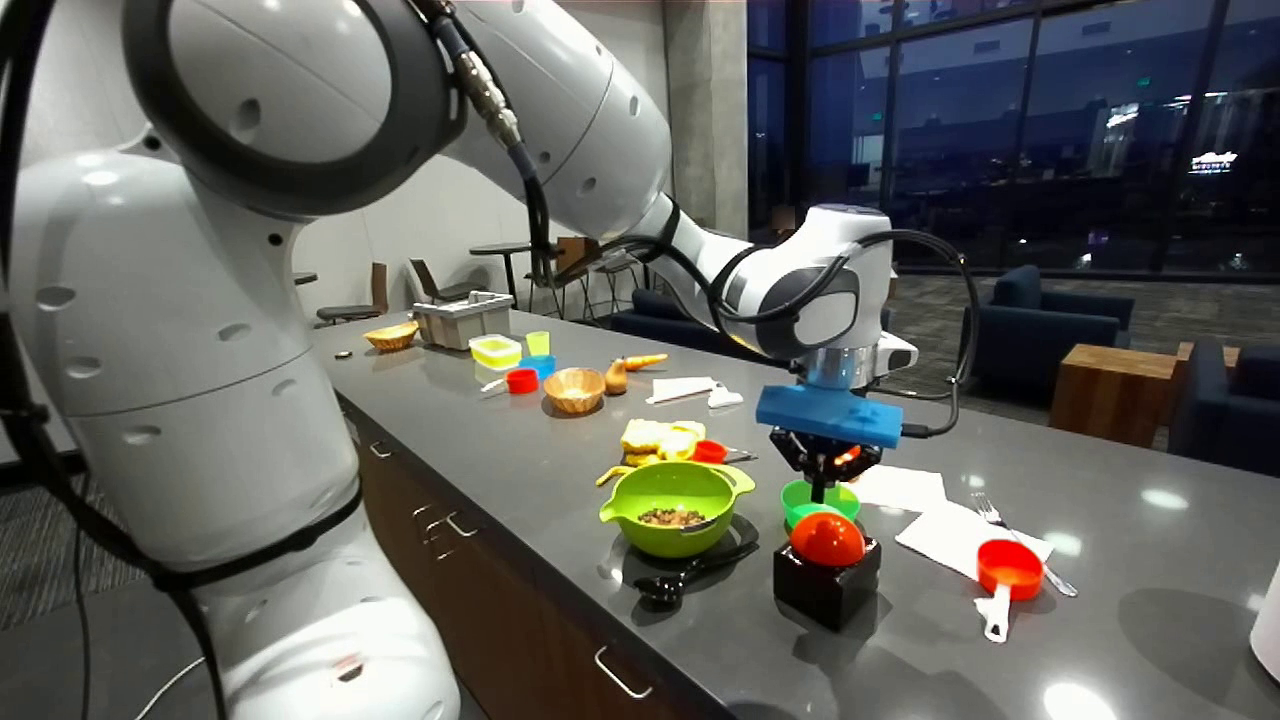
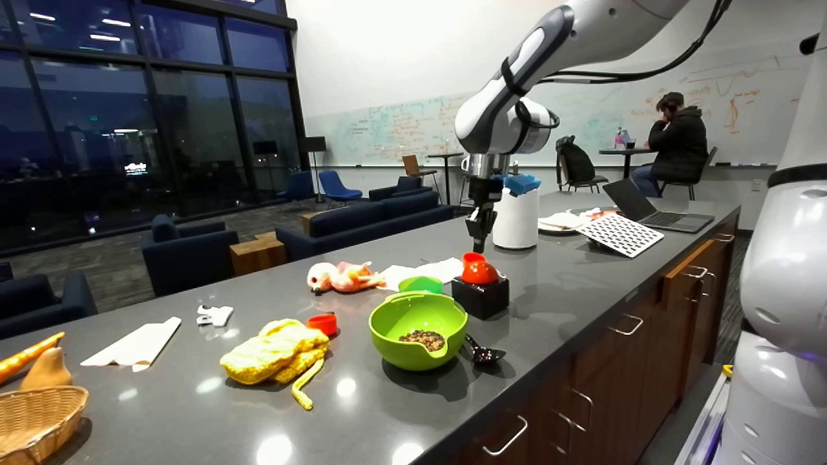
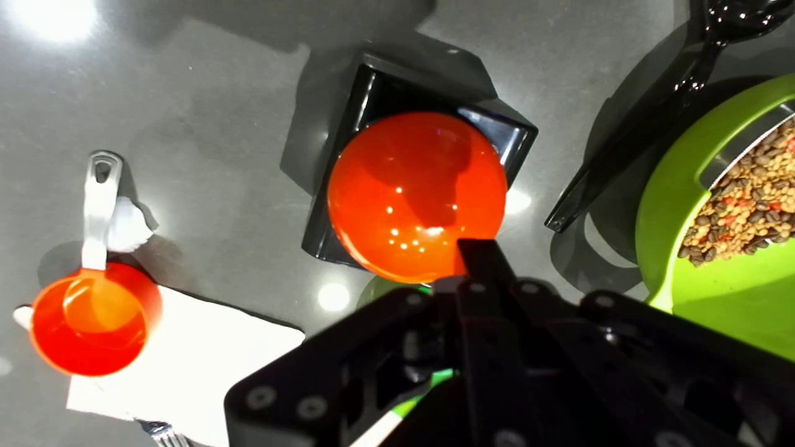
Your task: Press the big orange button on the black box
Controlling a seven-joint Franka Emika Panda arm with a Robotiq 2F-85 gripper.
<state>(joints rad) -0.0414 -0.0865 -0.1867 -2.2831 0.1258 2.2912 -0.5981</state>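
The big orange button is a glossy red-orange dome in both exterior views [image 1: 828,541] [image 2: 481,274] and in the wrist view [image 3: 416,192]. It sits on top of the small black box [image 1: 826,594], which stands on the grey counter; the box also shows in an exterior view [image 2: 479,299] and the wrist view [image 3: 388,93]. My gripper [image 1: 819,493] points straight down, its fingers together with nothing between them. In an exterior view its tips [image 2: 478,248] are a little above the dome. In the wrist view the fingertips [image 3: 483,251] overlap the dome's lower right edge.
A lime-green bowl [image 1: 677,490] with brown bits and a black ladle [image 1: 665,587] lie beside the box. A green bowl [image 2: 420,284] is close behind. A red-orange handled cup [image 1: 1010,568], napkins [image 1: 960,535], a fork [image 1: 1030,545] and a white cylinder [image 2: 515,219] stand around.
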